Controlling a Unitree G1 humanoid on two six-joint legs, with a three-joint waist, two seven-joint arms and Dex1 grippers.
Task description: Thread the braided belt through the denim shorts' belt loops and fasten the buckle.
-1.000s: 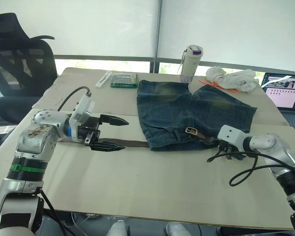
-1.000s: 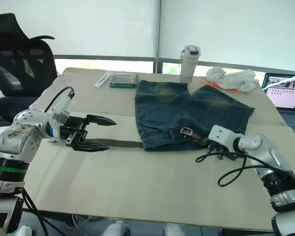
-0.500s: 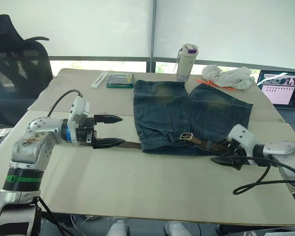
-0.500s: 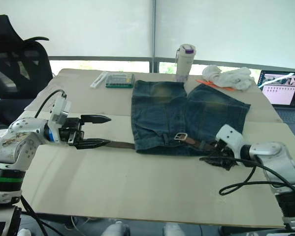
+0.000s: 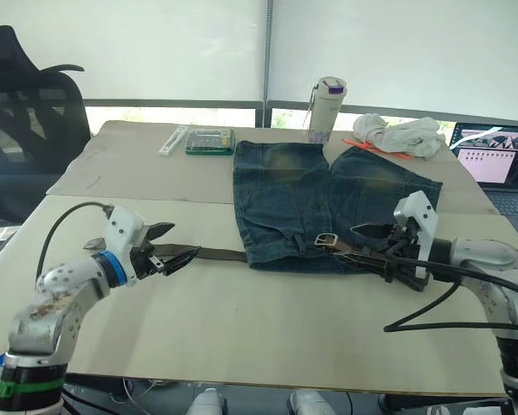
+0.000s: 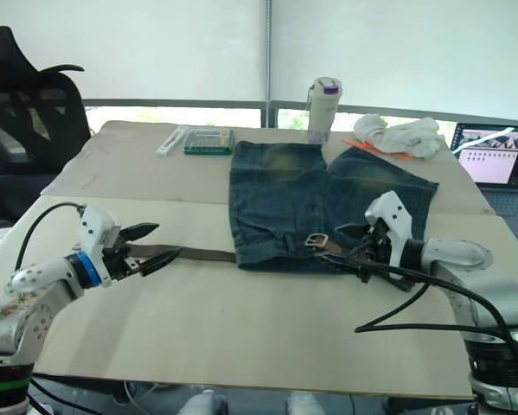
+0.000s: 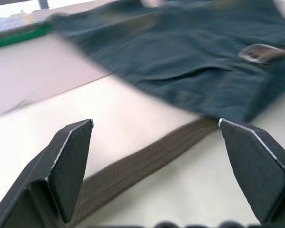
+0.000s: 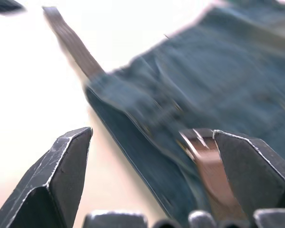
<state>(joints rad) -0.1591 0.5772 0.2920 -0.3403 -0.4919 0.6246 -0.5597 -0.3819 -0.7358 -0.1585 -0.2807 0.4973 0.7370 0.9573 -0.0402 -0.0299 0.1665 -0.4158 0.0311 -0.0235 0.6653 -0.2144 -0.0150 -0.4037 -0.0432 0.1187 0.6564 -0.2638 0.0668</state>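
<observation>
Your denim shorts (image 5: 328, 203) lie flat mid-worktop (image 5: 267, 320), the braided belt (image 5: 220, 253) trailing from the waistband toward 9 o'clock, buckle (image 5: 327, 239) on the waistband. Your left gripper (image 5: 179, 249) spreads its fingers over the strap's free end; your right gripper (image 5: 375, 245), fingers apart, hovers at the waistband's 3 o'clock end

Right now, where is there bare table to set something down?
The near table, in front of the shorts and belt, between the grippers, is bare. So is the far left, this side of the green box. Crowded: far edge, around bottle, cloth, laptop.
</observation>
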